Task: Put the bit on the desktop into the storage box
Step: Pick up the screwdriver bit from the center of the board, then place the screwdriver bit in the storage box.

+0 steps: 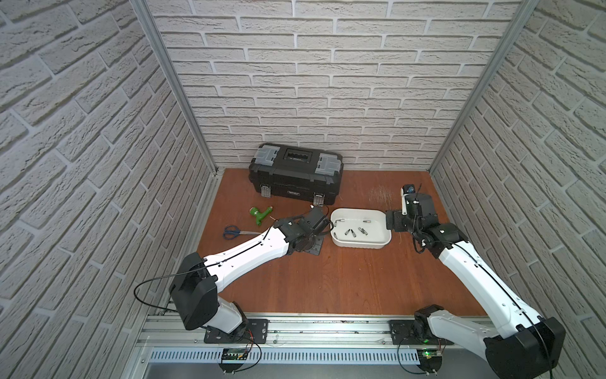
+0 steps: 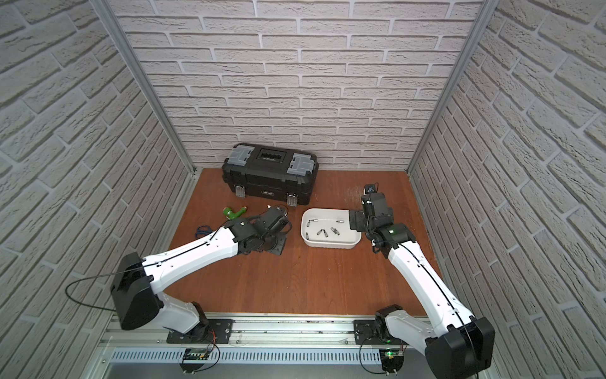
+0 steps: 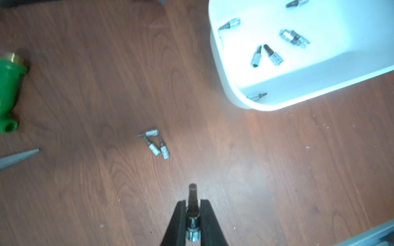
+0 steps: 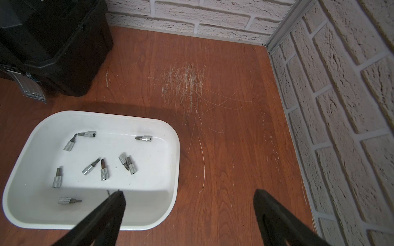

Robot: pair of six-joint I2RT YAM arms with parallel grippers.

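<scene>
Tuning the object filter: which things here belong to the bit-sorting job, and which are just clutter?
Job: box; bit held in left gripper; three loose bits on desktop; boxed bits.
Clutter: toolbox; scissors; green fitting.

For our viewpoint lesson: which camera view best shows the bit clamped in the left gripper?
The left wrist view: the bit stands clear between the left gripper's closed fingers. Both top views hide it under the left arm; the right wrist view misses it.
</scene>
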